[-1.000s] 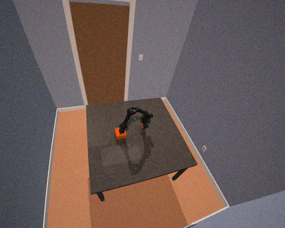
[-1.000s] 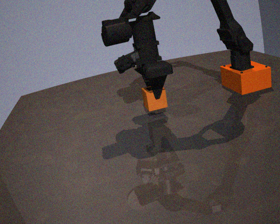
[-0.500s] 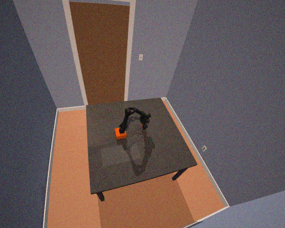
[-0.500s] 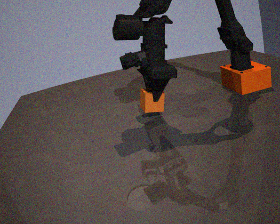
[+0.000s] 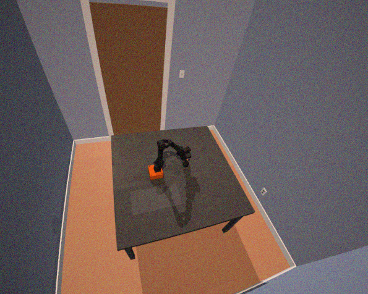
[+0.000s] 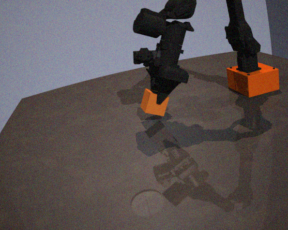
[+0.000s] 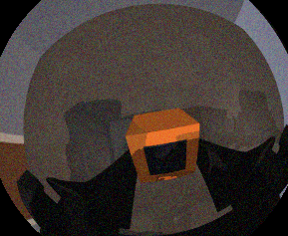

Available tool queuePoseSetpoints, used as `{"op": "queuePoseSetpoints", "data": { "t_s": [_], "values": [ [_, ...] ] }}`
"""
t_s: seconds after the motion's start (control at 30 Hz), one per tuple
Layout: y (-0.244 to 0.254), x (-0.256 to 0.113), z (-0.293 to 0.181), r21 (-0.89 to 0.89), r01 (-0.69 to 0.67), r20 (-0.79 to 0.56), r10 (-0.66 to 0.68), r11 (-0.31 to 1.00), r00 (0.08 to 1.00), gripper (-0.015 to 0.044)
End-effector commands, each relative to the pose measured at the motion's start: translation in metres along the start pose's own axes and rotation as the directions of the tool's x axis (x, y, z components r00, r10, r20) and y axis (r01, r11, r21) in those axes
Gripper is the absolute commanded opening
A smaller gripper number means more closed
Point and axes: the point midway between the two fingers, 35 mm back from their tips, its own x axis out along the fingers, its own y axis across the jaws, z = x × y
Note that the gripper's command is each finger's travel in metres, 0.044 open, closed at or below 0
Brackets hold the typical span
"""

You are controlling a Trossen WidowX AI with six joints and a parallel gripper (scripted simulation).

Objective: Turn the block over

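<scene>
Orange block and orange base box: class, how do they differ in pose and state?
The orange block is tilted; the orange base box sits level. The gripper grips the block, while the base box carries the arm. Both are orange.

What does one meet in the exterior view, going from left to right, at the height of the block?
The small orange block, then the large orange box under the arm's foot.
</scene>
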Motion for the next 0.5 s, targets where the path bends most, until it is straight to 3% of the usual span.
{"op": "queuePoseSetpoints", "data": {
  "t_s": [0.0,0.47],
  "values": [
    [0.000,-0.004,0.002,0.006,-0.002,0.072,0.001,1.000,0.997,0.0000],
    [0.002,0.013,0.003,0.001,-0.001,0.172,0.001,1.000,0.985,0.0000]
  ]
}}
